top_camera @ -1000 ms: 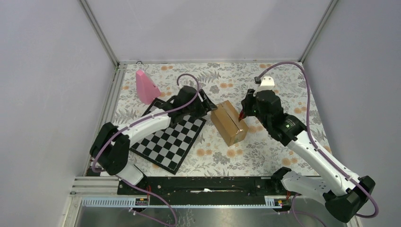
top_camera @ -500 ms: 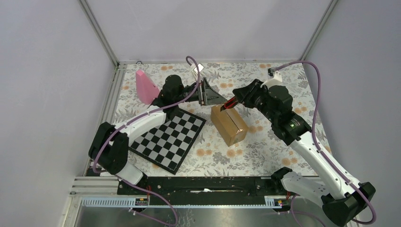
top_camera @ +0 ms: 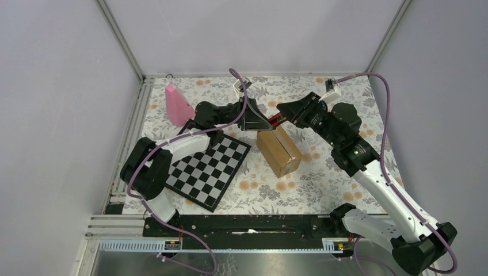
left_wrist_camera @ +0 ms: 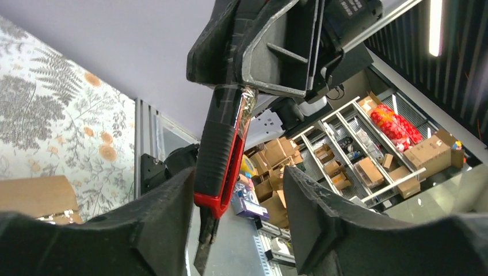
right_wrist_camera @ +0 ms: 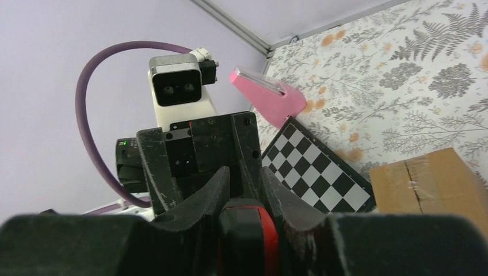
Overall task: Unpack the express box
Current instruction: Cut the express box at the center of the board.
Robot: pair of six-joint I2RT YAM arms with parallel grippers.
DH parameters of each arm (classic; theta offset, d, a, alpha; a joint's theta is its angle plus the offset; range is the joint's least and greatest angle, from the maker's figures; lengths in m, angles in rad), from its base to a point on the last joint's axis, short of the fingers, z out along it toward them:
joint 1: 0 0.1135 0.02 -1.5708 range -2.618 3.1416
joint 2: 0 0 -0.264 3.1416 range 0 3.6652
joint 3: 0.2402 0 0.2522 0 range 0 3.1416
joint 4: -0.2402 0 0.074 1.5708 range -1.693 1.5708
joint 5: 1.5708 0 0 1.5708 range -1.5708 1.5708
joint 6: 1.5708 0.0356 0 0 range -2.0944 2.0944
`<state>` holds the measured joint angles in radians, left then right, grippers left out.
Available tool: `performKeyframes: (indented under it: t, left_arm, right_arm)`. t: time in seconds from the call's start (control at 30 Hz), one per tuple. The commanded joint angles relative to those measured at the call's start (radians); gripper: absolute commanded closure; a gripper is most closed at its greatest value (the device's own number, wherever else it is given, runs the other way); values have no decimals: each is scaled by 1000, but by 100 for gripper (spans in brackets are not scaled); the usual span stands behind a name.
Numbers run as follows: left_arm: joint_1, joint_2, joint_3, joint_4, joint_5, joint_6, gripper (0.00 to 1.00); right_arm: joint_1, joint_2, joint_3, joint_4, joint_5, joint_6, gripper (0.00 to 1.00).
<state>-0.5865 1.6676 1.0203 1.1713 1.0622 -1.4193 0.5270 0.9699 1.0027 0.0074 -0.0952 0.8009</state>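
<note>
The express box [top_camera: 279,150], a small brown taped carton, lies on the flowered cloth right of the chessboard; it also shows in the left wrist view [left_wrist_camera: 34,195] and the right wrist view [right_wrist_camera: 431,184]. My right gripper [top_camera: 286,115] is shut on a red and black utility knife [top_camera: 275,119] and holds it in the air above the box's far end. In the right wrist view, the right gripper [right_wrist_camera: 243,181] clamps the knife handle [right_wrist_camera: 247,230]. My left gripper [top_camera: 260,121] faces it, open. In the left wrist view the knife [left_wrist_camera: 221,155] hangs between the left gripper's [left_wrist_camera: 236,175] spread fingers, close to the left one.
A black and white chessboard [top_camera: 207,167] lies left of the box, with a pink cone-like object [top_camera: 177,105] at the far left. Metal frame rails and grey walls bound the table. Purple cables loop above both wrists.
Both grippers have lifted from beside the box and come together above its far end. The right gripper has swung the knife level toward the left gripper, whose open fingers now flank it.
</note>
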Motion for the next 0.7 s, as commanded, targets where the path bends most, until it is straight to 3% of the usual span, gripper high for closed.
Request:
performKeyframes:
  t: [0.0, 0.1, 0.2, 0.27, 0.33, 0.4, 0.47, 0.67]
  left_arm:
    - [8, 41, -2, 329, 42, -189, 47]
    - [8, 43, -2, 337, 40, -198, 62]
    - [8, 36, -7, 319, 40, -195, 85]
    - [8, 29, -13, 282, 47, -176, 100]
    - [11, 15, -23, 240, 58, -145, 100]
    - [11, -7, -28, 199, 82, -112, 100]
    - [13, -29, -33, 155, 113, -81, 100]
    - [13, -130, -54, -100, 185, 124, 100]
  right_arm:
    - [-8, -27, -4, 98, -71, 38, 100]
    - [-8, -38, -27, 114, -86, 53, 100]
    - [-7, -52, -46, 124, -89, 62, 100]
    - [-8, -56, -46, 125, -110, 62, 94]
    - [-8, -56, -42, 120, -155, 60, 75]
    - [-7, -62, -35, 106, -215, 51, 48]
    - [-7, -66, -17, 74, -285, 30, 31]
    - [-7, -131, 5, -46, -415, -46, 20]
